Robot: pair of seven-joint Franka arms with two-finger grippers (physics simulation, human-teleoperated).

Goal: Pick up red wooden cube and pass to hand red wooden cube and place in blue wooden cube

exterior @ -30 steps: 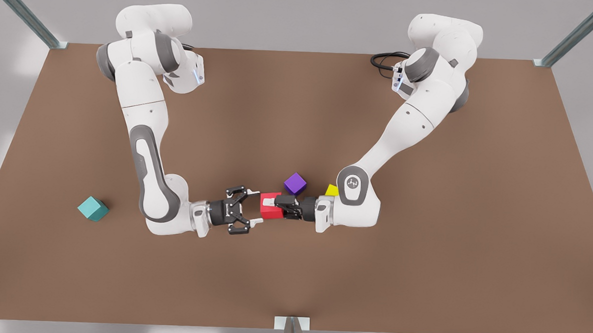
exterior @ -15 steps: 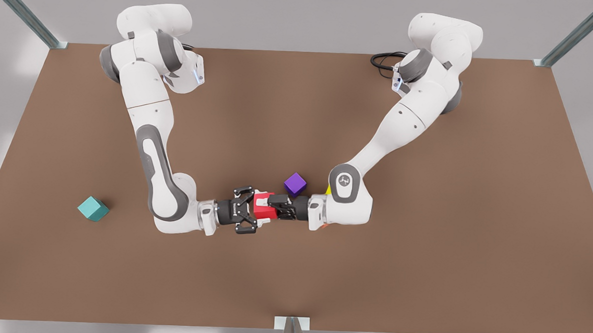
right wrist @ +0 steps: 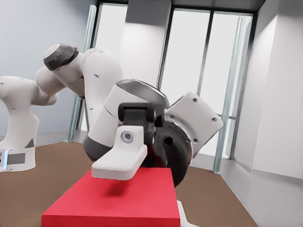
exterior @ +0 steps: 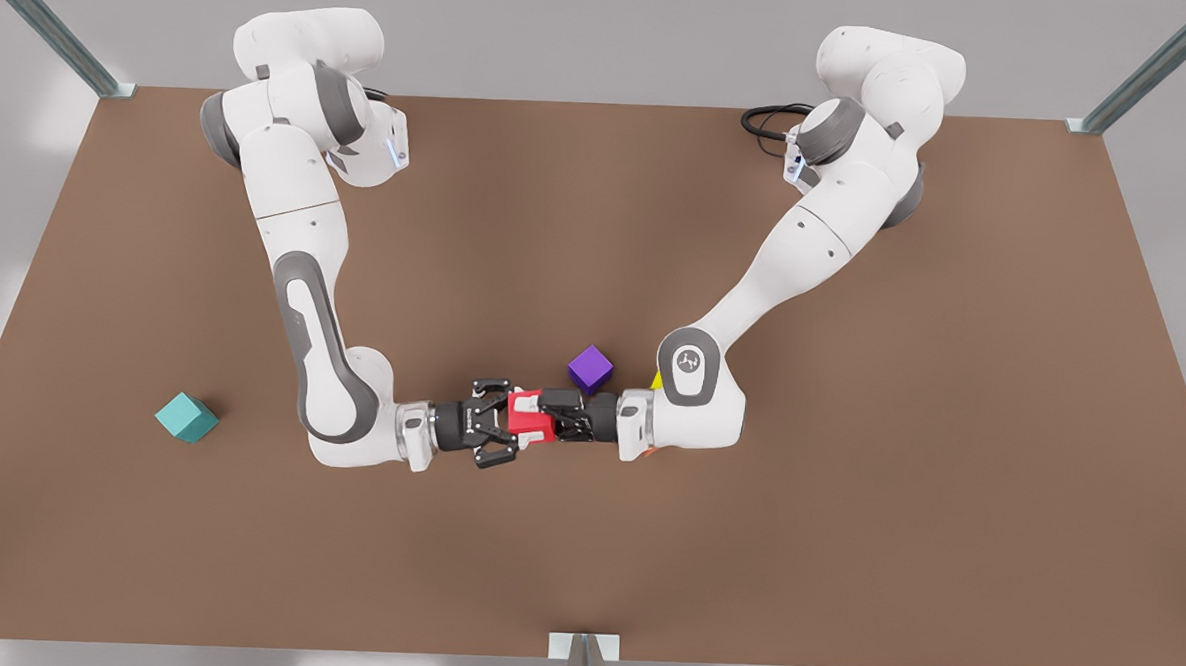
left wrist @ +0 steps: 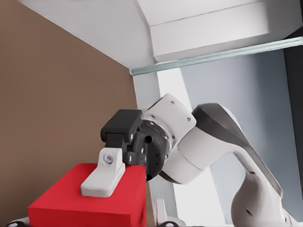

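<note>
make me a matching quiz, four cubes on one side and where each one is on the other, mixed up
Things:
1. red wooden cube
2. blue wooden cube
3. purple cube
4. yellow cube

Places:
a. alone on the table, far toward the front view's left
b. gripped between the claw hand and the two-finger hand
c. peeking out behind the wrist of the arm on the front view's right
d. on the table just behind the two meeting hands

Pairs: 1-b, 2-a, 3-d, 4-c
</note>
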